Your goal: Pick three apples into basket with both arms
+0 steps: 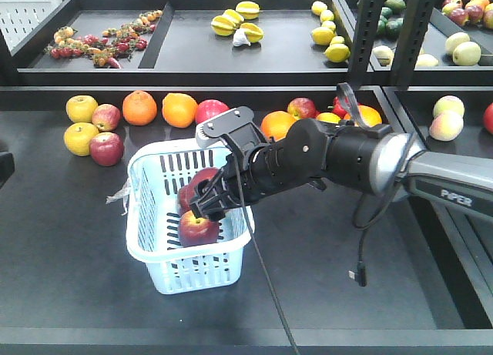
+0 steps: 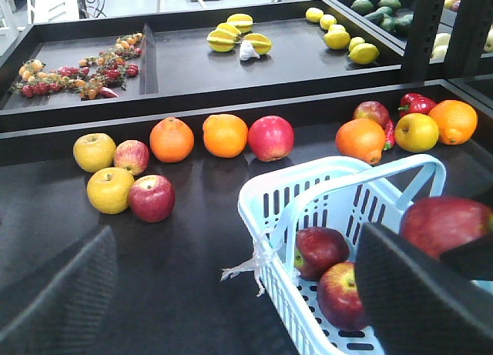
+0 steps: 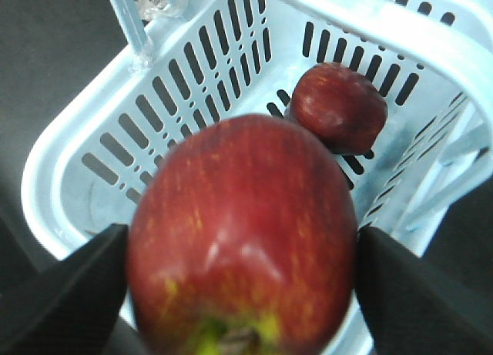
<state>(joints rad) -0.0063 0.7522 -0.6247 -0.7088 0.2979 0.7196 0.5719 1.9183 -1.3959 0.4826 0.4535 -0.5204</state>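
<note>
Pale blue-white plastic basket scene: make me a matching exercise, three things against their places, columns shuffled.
Things:
1. dark red apple in the right gripper
2. two dark red apples
3. two round oranges

Places:
A. on the black shelf behind the pale blue-white slotted plastic basket
B. lying on the basket's bottom
C. held inside the basket

Pairs: 1-C, 2-B, 3-A

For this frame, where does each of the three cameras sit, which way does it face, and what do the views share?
Exterior front: above the table, facing the shelves; right arm reaches into the basket.
Left wrist: low over the table, facing the shelves; dark left gripper fingers at the bottom corners.
Right wrist: looks down into the basket past the held apple.
All three share the basket and its apples.
</note>
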